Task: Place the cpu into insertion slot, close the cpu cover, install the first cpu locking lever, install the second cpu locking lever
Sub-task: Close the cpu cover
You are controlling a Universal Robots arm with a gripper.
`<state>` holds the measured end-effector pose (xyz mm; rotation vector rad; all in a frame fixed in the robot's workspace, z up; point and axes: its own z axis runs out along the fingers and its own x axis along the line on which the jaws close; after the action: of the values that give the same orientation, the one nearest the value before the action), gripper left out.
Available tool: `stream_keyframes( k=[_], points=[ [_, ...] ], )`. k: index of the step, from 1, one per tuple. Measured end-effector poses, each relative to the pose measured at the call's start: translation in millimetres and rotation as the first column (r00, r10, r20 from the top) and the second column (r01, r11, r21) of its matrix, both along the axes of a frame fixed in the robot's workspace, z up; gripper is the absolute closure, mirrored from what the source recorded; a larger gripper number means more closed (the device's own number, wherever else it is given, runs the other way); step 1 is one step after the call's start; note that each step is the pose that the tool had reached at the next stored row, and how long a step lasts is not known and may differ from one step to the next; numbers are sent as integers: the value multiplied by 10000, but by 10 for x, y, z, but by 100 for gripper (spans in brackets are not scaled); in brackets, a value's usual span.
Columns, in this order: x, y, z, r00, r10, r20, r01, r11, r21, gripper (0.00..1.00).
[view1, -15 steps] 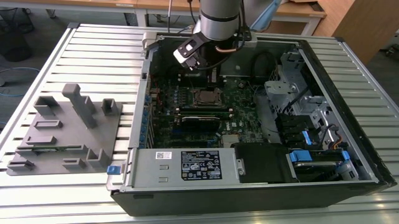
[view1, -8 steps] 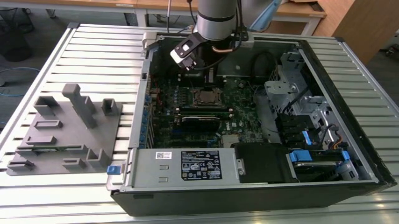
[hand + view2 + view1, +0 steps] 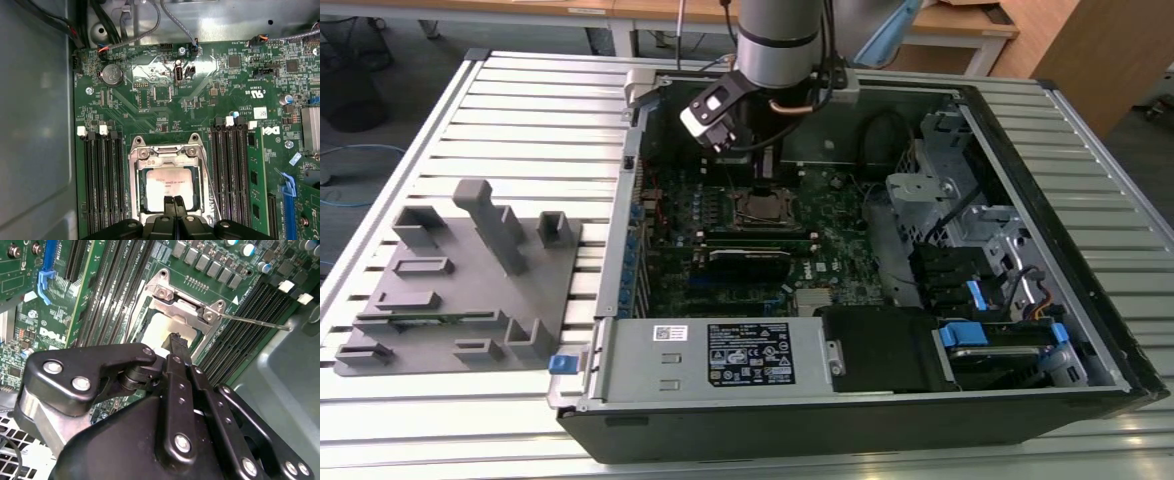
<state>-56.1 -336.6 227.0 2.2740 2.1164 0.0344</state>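
Note:
The cpu (image 3: 167,182) lies flat in the insertion slot (image 3: 762,207) on the green board, its pale metal top showing through the window of the cpu cover (image 3: 165,152). The silvery cover frame is down over the chip, seen again in the second wrist view (image 3: 175,305). My gripper (image 3: 174,202) hangs straight over the socket's near edge, shut, with nothing between its fingertips (image 3: 177,342), which sit just above the chip. A thin locking lever (image 3: 255,322) sticks out sideways from a corner of the cover. From outside, the gripper (image 3: 767,183) points down at the socket.
Long black memory slots (image 3: 102,185) flank the socket on both sides. The labelled power supply box (image 3: 720,355) sits at the case's near side, and drive cages (image 3: 987,260) at the exterior view's right. A grey fixture block (image 3: 454,280) stands outside the case, at the left.

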Motion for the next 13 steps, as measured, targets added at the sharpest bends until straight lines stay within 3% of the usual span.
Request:
stream_keyframes(
  k=[13],
  points=[
    [0,0,-15,10000,-3,-1,3,10000,-2,89]
  ],
)
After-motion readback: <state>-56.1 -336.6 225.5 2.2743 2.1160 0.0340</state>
